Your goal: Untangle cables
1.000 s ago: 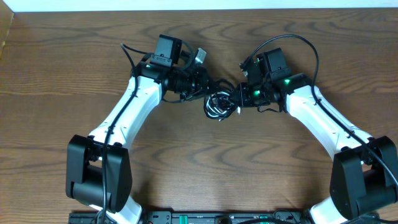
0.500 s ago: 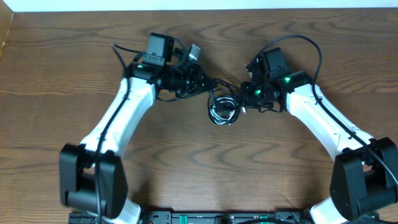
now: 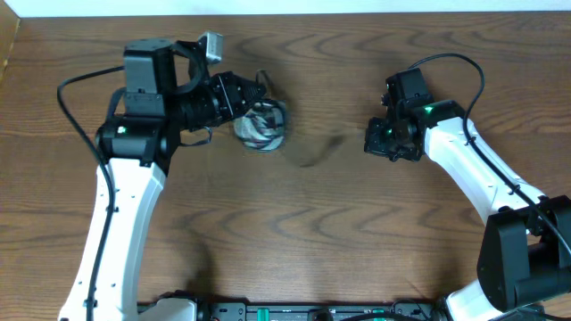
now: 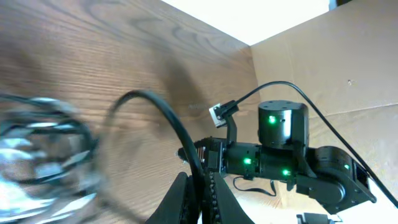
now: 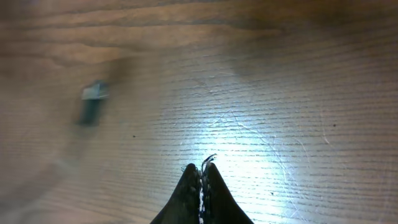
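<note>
The cables form a blurred coil of black and white cord (image 3: 261, 127) hanging just below my left gripper (image 3: 248, 96), left of the table's middle. In the left wrist view that gripper (image 4: 200, 177) is shut on one black cable (image 4: 163, 112), which arcs up and left toward the smeared coil (image 4: 43, 155). My right gripper (image 3: 370, 143) sits apart at the right, shut (image 5: 201, 167), with only a thin wisp showing at its tips. A blurred plug end (image 5: 93, 102) shows over the wood to its left, and a faint cord streak (image 3: 321, 152) lies between the arms.
A cardboard wall (image 3: 7, 45) stands at the far left corner, and cardboard (image 4: 348, 62) rises beyond the table's right end. The right arm's wrist with green lights (image 4: 280, 155) faces the left gripper. Thick black robot wires (image 3: 446, 67) loop above the right arm.
My left arm has swung left and upward, dragging the coil from the table's middle to the left. The right gripper has shut, edged right, and the coil is away from it.
</note>
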Action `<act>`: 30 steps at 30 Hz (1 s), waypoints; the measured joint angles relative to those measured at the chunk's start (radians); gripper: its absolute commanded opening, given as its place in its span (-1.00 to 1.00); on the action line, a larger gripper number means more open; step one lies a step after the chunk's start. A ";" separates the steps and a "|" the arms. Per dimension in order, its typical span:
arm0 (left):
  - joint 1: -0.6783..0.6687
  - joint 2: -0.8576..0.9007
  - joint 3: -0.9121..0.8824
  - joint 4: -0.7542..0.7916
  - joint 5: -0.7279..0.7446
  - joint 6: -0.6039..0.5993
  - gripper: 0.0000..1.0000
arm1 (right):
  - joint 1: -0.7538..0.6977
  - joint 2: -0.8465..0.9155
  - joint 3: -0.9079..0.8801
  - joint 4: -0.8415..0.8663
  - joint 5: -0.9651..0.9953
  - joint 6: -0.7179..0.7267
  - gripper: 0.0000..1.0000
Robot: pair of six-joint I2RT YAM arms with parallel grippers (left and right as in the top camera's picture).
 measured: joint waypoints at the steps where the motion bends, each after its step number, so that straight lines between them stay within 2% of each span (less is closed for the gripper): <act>1: 0.000 -0.003 0.000 0.000 -0.003 0.000 -0.85 | 0.000 0.000 0.000 0.000 -0.002 -0.008 -0.98; 5: 0.000 -0.001 0.000 -0.003 -0.010 0.000 -0.85 | -0.001 0.000 0.000 0.015 -0.055 -0.067 -0.98; 8: 0.000 -0.001 0.000 -0.004 -0.013 0.001 -0.85 | -0.005 0.000 -0.001 0.055 -0.166 -0.161 -0.88; 10: 0.000 -0.001 0.000 -0.008 -0.020 0.001 -0.85 | -0.005 -0.006 -0.001 0.077 -0.241 -0.222 -0.73; 15: -0.001 -0.001 0.000 -0.008 -0.039 0.001 -0.85 | 0.001 -0.080 -0.002 0.134 -0.363 -0.303 -0.09; 18: -0.001 0.000 0.000 -0.008 -0.044 0.001 -0.85 | 0.016 -0.146 -0.002 0.177 -0.396 -0.325 0.12; 22: -0.001 0.000 0.000 -0.008 -0.048 0.000 -0.86 | 0.048 -0.195 -0.001 0.222 -0.423 -0.335 0.18; 30: -0.016 0.000 0.000 -0.008 -0.064 -0.023 -0.85 | 0.108 -0.188 -0.001 0.246 -0.431 -0.336 0.12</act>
